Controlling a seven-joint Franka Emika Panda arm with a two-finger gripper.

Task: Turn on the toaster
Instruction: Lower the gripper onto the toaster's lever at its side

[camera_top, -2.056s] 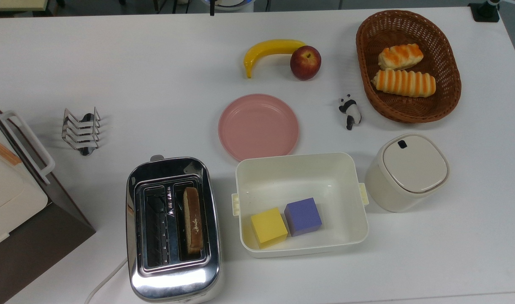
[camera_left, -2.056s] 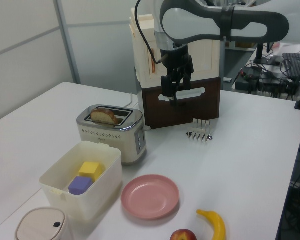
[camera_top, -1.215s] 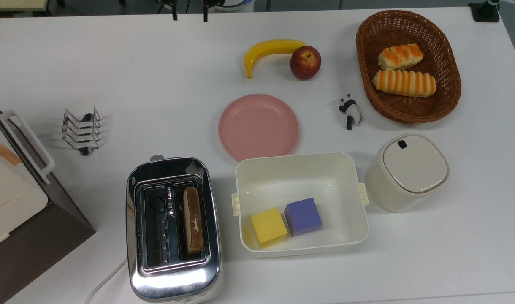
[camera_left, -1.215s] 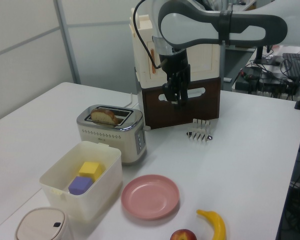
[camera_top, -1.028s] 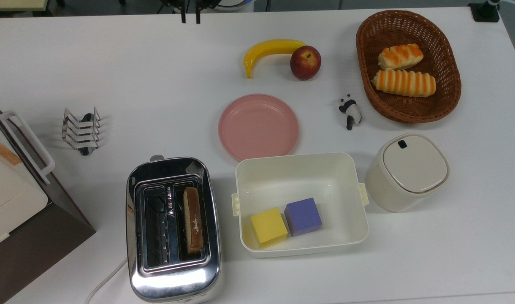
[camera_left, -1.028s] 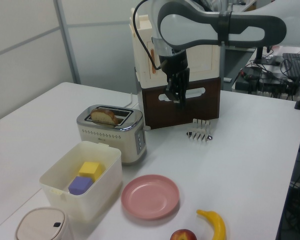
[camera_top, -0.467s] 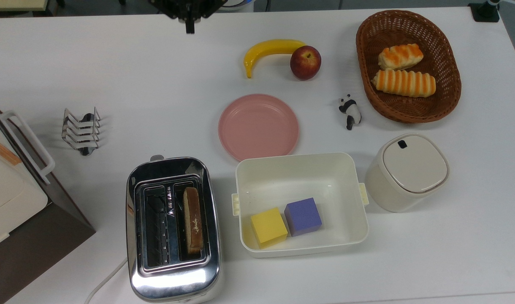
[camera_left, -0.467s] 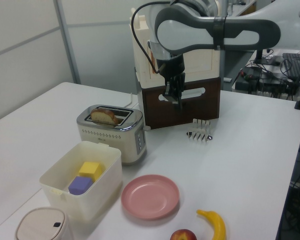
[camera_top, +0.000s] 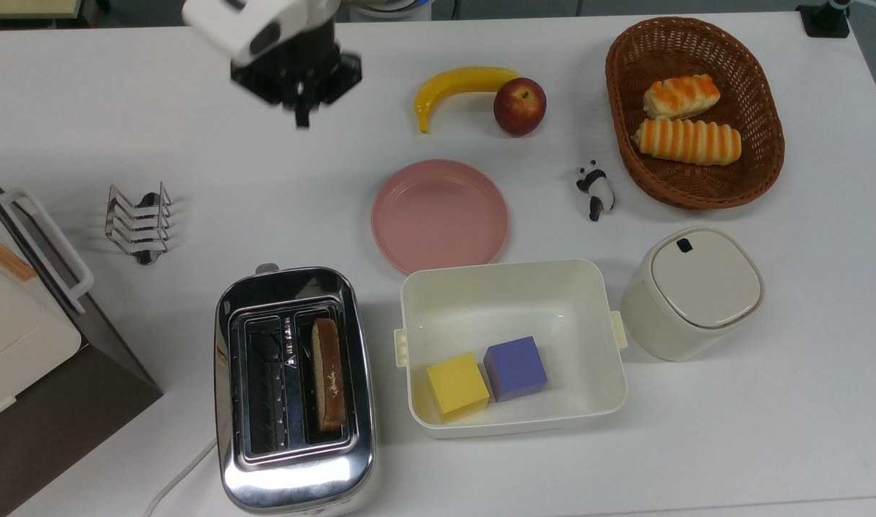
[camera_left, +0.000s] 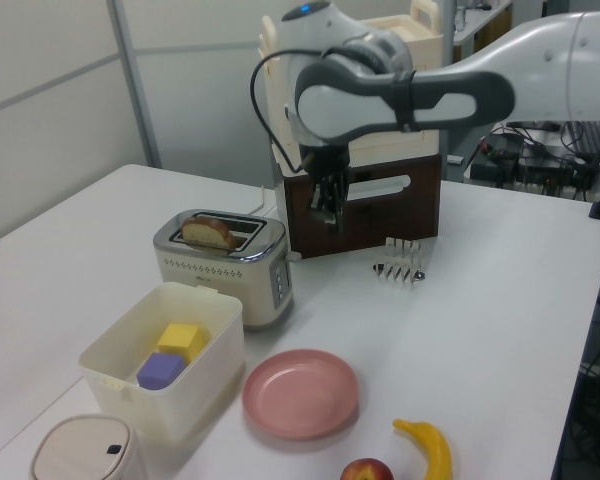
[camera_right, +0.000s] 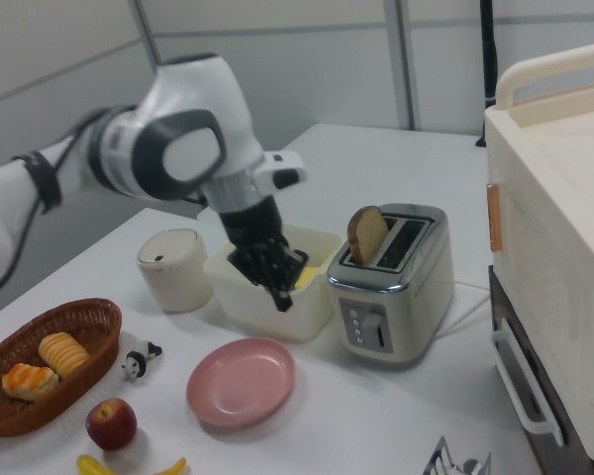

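The chrome two-slot toaster [camera_top: 294, 470] [camera_left: 225, 265] [camera_right: 396, 287] stands at the table's near edge in the top view. A slice of bread [camera_top: 328, 373] [camera_right: 368, 233] sticks up from one slot. The small lever [camera_top: 267, 268] [camera_right: 374, 329] sits at the toaster's end towards the top view's top, in its raised position. My gripper [camera_top: 301, 118] [camera_left: 330, 218] [camera_right: 282, 302] hangs above the bare table, well short of that lever end, with its fingers pressed together and nothing between them.
A wire toast rack [camera_top: 138, 222] and a big white-and-brown appliance [camera_top: 21, 337] lie at the top view's left. A pink plate [camera_top: 439, 215], a white bin [camera_top: 510, 266] with two cubes, a lidded canister [camera_top: 693, 291], a banana [camera_top: 459, 82], an apple [camera_top: 519, 105] and a basket [camera_top: 617, 72] lie to the right.
The fingers closed from wide apart to shut. The arm came in from the top view's top edge, moving down over the table towards the toaster's lever end.
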